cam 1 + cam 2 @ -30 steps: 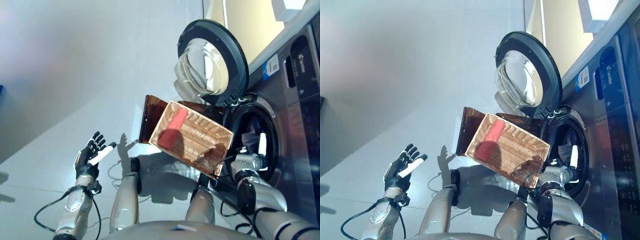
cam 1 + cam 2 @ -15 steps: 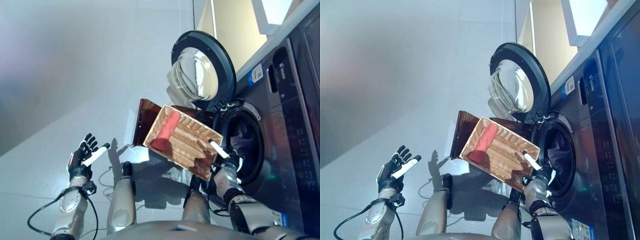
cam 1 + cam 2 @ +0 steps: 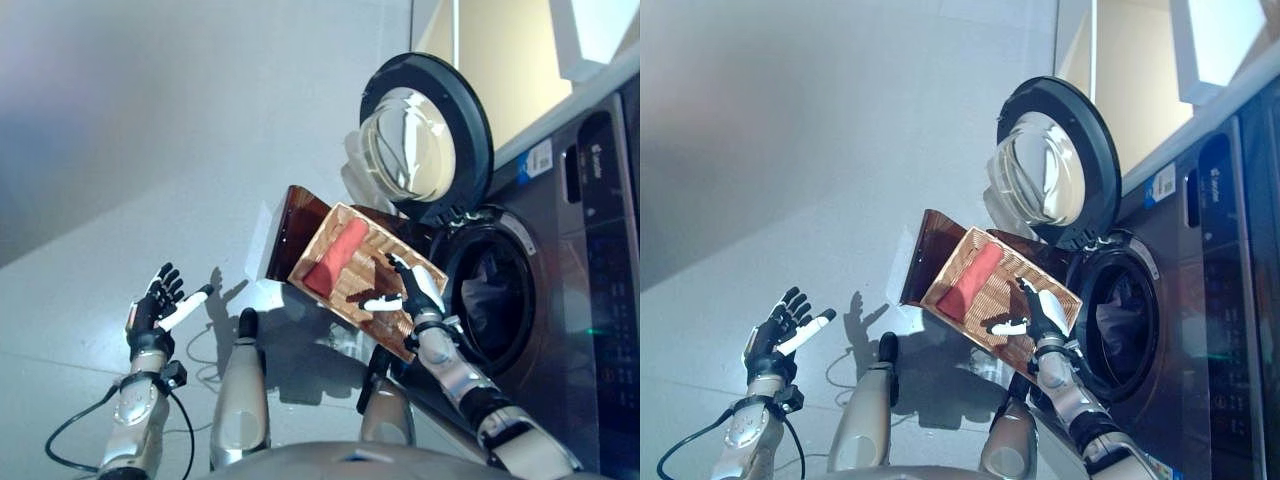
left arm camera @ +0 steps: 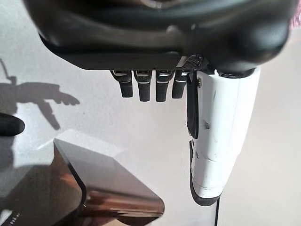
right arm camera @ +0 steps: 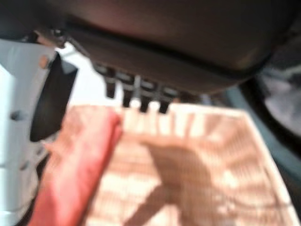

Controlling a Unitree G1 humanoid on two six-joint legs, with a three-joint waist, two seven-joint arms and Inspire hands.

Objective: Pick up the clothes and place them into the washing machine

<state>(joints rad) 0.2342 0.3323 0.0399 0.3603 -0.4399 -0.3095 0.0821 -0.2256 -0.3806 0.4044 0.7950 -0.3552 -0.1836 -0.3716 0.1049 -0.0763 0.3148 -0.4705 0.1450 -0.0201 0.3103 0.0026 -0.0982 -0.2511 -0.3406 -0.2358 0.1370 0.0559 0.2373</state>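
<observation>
A: From the left eye view, what does the room hold?

B: A pale grey tiled floor [image 3: 150, 150], a dark front-loading washing machine [image 3: 590, 260] with its round door [image 3: 428, 140] swung open, and a cream wall [image 3: 510, 60] beyond. A wicker basket [image 3: 345, 300] sits on a brown stand just before the drum opening [image 3: 492, 300], with a red cloth [image 3: 335, 258] along one side.

A: And the right eye view?

B: The left hand [image 3: 775, 335] hovers over bare floor, fingers spread, holding nothing. The right hand [image 3: 1040, 308] is above the basket, fingers straight and splayed.

A: The left wrist view?

B: Relaxed fingers [image 4: 146, 87] over the floor, a brown stand [image 4: 94, 188] below.

A: The right wrist view?

B: The red cloth lies in the basket past straight fingers [image 5: 141, 96], untouched.
</observation>
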